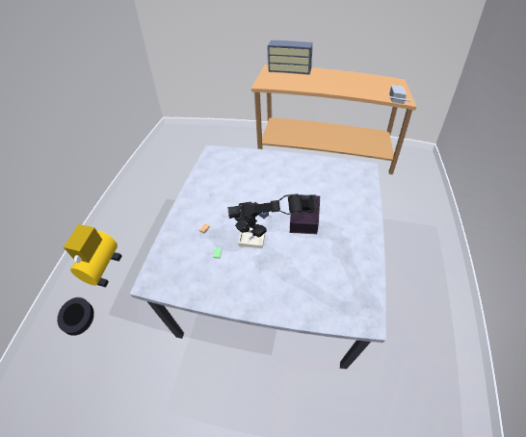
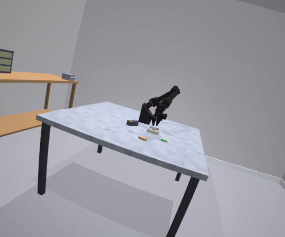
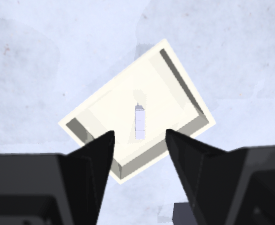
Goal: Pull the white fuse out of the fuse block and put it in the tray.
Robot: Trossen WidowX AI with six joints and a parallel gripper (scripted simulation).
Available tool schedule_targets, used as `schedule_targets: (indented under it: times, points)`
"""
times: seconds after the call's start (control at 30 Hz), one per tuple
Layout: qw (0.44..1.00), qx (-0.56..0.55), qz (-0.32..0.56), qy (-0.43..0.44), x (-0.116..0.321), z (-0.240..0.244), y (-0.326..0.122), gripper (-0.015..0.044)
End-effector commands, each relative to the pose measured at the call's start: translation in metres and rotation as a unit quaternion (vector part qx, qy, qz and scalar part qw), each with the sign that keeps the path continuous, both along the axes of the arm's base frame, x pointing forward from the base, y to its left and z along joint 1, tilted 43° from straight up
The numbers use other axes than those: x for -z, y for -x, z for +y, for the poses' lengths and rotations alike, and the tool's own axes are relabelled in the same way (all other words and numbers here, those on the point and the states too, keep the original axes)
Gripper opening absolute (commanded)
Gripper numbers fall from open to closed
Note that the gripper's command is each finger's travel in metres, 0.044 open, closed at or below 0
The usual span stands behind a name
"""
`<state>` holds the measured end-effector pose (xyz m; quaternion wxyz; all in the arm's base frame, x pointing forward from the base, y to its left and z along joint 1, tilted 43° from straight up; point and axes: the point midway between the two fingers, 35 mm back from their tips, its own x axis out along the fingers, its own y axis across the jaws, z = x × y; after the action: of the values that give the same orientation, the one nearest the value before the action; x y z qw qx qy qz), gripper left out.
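So the black parallel-jaw gripper [image 3: 138, 141] is hanging right over the shallow cream rectangular tray [image 3: 103, 164], jaws spread apart with nothing between them. The small white fuse [image 3: 140, 121] is sitting on the tray floor, roughly in the middle, well apart from all four rims, and neither finger is touching it. The near rim is running just under the fingertips. The dark fuse block with its coloured fuses [image 2: 132, 122] is sitting off to the left, apart from the arm. An orange flat block [image 2: 142, 138] and a green flat block [image 2: 164, 140] are lying nearer the table's near edge, apart from the tray.
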<state>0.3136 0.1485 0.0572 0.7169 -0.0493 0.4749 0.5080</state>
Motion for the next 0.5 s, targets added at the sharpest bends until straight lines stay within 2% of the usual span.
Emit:
schedule_targets:
  times: [0.0, 0.03, 0.17, 0.47]
  points:
    - [1.000, 0.000, -0.001, 0.000, -0.001, 0.000, 0.000, 0.0315]
    - [1.000, 0.000, -0.001, 0.000, -0.003, -0.002, 0.000, 0.0330]
    - [1.000, 0.002, 0.002, 0.002, -0.026, -0.026, 0.001, 0.0330]
    - [1.000, 0.002, 0.002, 0.002, -0.026, -0.026, 0.001, 0.0330]
